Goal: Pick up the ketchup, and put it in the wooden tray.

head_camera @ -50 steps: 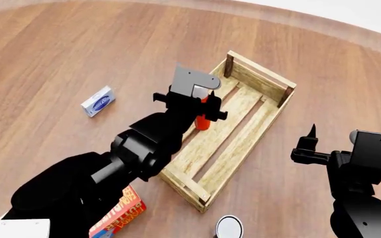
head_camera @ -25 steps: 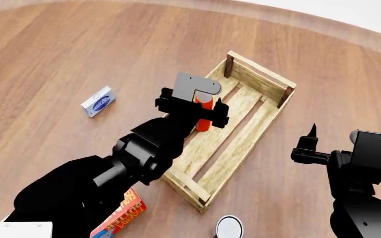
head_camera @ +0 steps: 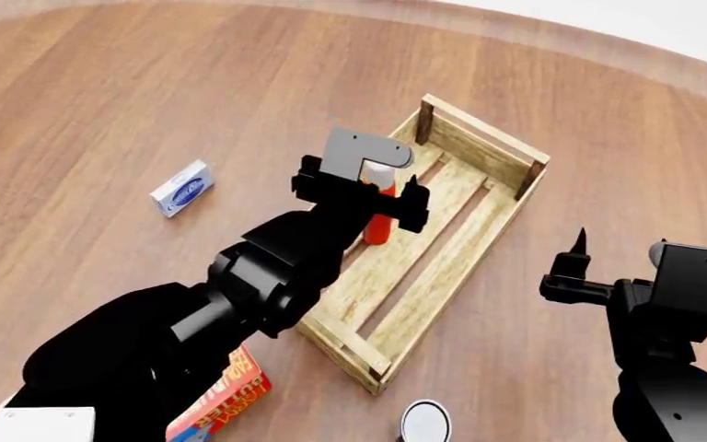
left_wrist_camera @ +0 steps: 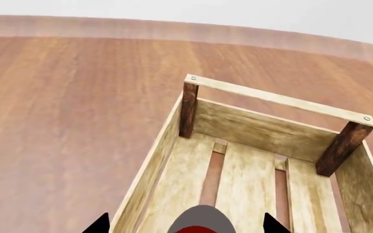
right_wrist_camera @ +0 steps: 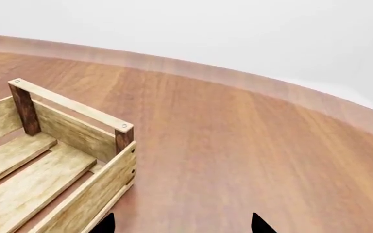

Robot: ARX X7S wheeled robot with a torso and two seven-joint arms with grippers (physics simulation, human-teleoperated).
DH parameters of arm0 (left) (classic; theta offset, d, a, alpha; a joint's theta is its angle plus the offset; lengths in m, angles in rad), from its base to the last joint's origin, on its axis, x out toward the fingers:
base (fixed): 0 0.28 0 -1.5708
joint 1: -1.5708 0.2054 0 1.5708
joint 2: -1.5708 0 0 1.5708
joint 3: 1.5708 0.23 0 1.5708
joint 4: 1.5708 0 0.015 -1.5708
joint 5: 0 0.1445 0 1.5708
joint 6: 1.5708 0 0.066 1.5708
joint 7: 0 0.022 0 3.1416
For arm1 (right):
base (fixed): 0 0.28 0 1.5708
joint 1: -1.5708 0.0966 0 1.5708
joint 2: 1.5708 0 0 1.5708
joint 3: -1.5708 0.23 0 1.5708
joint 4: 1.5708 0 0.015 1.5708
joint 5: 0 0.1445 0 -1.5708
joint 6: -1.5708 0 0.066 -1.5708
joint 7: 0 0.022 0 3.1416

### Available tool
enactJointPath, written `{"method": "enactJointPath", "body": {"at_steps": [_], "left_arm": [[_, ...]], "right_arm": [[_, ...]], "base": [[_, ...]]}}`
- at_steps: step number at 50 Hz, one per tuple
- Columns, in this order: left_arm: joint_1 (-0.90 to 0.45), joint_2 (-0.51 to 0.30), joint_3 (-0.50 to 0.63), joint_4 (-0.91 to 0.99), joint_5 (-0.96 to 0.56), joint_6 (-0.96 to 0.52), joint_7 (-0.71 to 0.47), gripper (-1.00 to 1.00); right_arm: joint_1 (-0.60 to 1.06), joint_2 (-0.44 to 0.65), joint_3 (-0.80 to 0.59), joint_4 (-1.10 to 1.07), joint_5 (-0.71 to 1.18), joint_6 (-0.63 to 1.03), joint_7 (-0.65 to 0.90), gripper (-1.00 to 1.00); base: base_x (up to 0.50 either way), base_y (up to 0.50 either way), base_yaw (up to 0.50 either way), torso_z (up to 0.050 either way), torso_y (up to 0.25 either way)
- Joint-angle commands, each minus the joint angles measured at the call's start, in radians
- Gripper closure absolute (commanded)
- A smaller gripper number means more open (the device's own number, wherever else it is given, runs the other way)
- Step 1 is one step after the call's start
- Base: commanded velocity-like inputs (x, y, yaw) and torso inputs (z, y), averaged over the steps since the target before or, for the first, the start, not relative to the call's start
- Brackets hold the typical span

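The ketchup (head_camera: 379,219), an orange-red bottle with a white cap, stands upright inside the wooden tray (head_camera: 501,198), by its left wall near the far end. My left gripper (head_camera: 360,193) is open, its fingers spread wide on either side of the bottle with a gap to each. In the left wrist view the cap and red top (left_wrist_camera: 196,228) show between the two fingertips of the left gripper (left_wrist_camera: 186,229), above the tray's slats (left_wrist_camera: 248,170). My right gripper (head_camera: 574,272) is open and empty to the right of the tray, over bare table (right_wrist_camera: 181,225). The tray's corner (right_wrist_camera: 118,141) shows in the right wrist view.
A small blue-and-white box (head_camera: 183,187) lies on the table left of the tray. A red-orange butter box (head_camera: 221,405) lies near the front under my left arm. A round can top (head_camera: 425,422) sits at the front edge. The wooden table (head_camera: 108,92) has a curved far edge.
My left gripper has shifted slightly, and the ketchup's white cap now shows beside it. The bottle's base has stayed in place in the tray. The right arm has not moved.
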Motion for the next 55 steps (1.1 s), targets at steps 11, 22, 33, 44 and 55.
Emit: {"method": "enactJointPath", "body": {"at_steps": [11,22,33,44,55], "left_arm": [[-0.009,0.000,0.002,0.005,0.002,-0.005,0.012,-1.00],[-0.007,0.000,0.000,-0.001,0.023,-0.004,0.013,-1.00],[-0.022,0.000,-0.004,0.001,0.014,-0.005,0.024,-1.00],[-0.049,-0.139,-0.032,0.233,0.006,0.056,-0.062,-1.00],[-0.008,-0.424,-0.069,0.597,0.044,0.167,-0.265,-1.00]], "right_arm": [[-0.002,0.002,-0.004,0.003,-0.003,-0.017,0.001,-1.00],[-0.003,0.002,-0.004,0.005,-0.002,-0.026,-0.001,-1.00],[-0.004,0.002,-0.006,0.008,-0.001,-0.039,-0.004,-1.00],[-0.005,0.004,-0.008,0.010,-0.001,-0.047,-0.008,-1.00],[-0.006,0.012,-0.019,0.011,-0.007,-0.056,-0.015,-1.00]], "base": [[0.00,0.00,0.00,-0.012,0.124],[0.00,0.00,0.00,-0.012,0.129],[0.00,0.00,0.00,-0.012,0.127],[0.00,0.00,0.00,-0.012,0.124],[0.00,0.00,0.00,-0.011,0.101]]}}
